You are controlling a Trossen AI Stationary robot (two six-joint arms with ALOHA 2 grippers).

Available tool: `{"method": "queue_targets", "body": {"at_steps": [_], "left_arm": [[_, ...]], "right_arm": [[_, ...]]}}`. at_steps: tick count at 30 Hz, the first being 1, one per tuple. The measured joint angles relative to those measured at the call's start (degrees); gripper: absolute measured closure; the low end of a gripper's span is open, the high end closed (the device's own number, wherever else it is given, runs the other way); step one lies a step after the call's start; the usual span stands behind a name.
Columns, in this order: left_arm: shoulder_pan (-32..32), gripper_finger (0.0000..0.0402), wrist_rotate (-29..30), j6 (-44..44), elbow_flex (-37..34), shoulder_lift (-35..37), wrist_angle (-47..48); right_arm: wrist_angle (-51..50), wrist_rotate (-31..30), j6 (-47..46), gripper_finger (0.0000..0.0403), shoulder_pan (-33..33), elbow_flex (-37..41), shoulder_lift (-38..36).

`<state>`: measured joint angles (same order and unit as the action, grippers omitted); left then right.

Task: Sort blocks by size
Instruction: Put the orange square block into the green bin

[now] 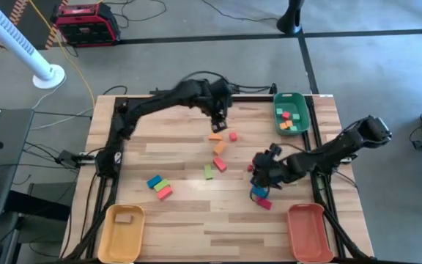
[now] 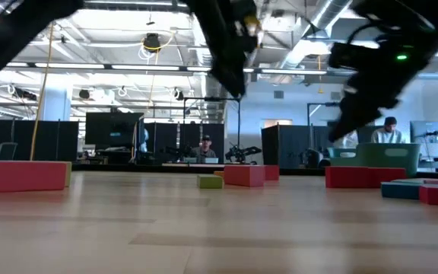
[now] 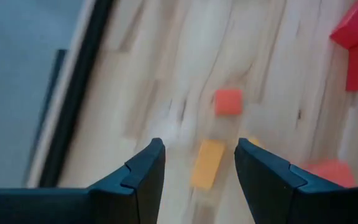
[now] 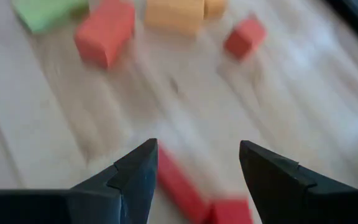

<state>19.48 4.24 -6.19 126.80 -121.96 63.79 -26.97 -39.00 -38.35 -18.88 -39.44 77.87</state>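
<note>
My left gripper point(image 1: 220, 117) hangs over the far middle of the wooden table point(image 1: 174, 132), fingers point(image 3: 143, 180) parted w/ nothing between them; thru the gap I see an orange bar point(image 3: 206, 163) lying flat on the wood and a small red-orange cube point(image 3: 228, 101) just beyond it, apart from each other. From above, that orange bar point(image 1: 215, 136) sits just below my left gripper, a red cube point(image 1: 233, 136) beside it. My right gripper point(image 1: 262, 170) is low over the right-centre of the table, fingers point(image 4: 135, 177) spread wide, empty; a red bar point(image 4: 178, 185) lies on the wood betw. them, and it may be touching a second red block point(image 4: 231, 211) at its end, tho the blur makes that hard to call. Nearer the table's middle: an orange block point(image 1: 219, 148), a red block point(image 1: 220, 165), a green block point(image 1: 208, 171). Left-centre there's a tight cluster: teal block point(image 1: 153, 181), green block point(image 1: 161, 185), red block point(image 1: 165, 192). By my right gripper a teal block point(image 1: 258, 193) and red block point(image 1: 264, 204) lie close together. The green tray point(image 1: 303, 116) at the far right holds several small red and orange blocks point(image 1: 287, 123); the yellow tray point(image 1: 107, 238) near-left holds one tan block point(image 1: 124, 217); the orange tray point(image 1: 310, 233) is near-right.
</note>
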Motion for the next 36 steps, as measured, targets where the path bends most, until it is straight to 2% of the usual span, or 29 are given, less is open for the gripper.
{"method": "queue_targets", "body": {"at_steps": [5, 9, 13, 17, 21, 25, 29, 36], "left_arm": [[-2.12, 0.0217, 4.7, 1.95, -0.22, 10.13, 8.06], [-5.14, 0.0217, 8.47, 5.02, -3.76, 18.52, 11.28], [-9.39, 0.0217, 11.84, 9.48, -9.86, 26.96, 12.38], [-14.54, 0.0217, 16.51, 14.33, -19.49, 35.06, 10.72], [-19.1, 0.0217, 19.91, 19.33, -30.95, 42.09, 7.56], [-21.99, 0.0217, 20.54, 24.26, -41.64, 47.87, 4.39], [-23.76, 0.0217, 20.69, 28.12, -50.49, 52.05, 1.23], [-26.35, 0.0217, 20.67, 32.73, -58.75, 55.85, -1.12]], "right_arm": [[11.26, 3.11, 13.72, 0.0147, 8.94, -0.02, 0.0], [16.07, 7.71, 20.39, 0.0147, 16.76, -0.02, 0.0], [17.85, 12.17, 22.76, 0.0147, 24.07, -0.02, 0.16], [21.26, 17.01, 24.31, 0.0147, 29.17, -0.02, 0.2], [25.0, 18.2, 26.22, 0.0147, 31.57, -0.02, 0.2], [27.53, 19.96, 26.39, 0.0147, 33.16, -0.02, 0.25], [31.05, 23.13, 26.14, 0.0147, 33.64, -0.04, 3.74], [33.86, 23.81, 24.75, 0.0147, 34.62, -2.69, 12.0]]}}
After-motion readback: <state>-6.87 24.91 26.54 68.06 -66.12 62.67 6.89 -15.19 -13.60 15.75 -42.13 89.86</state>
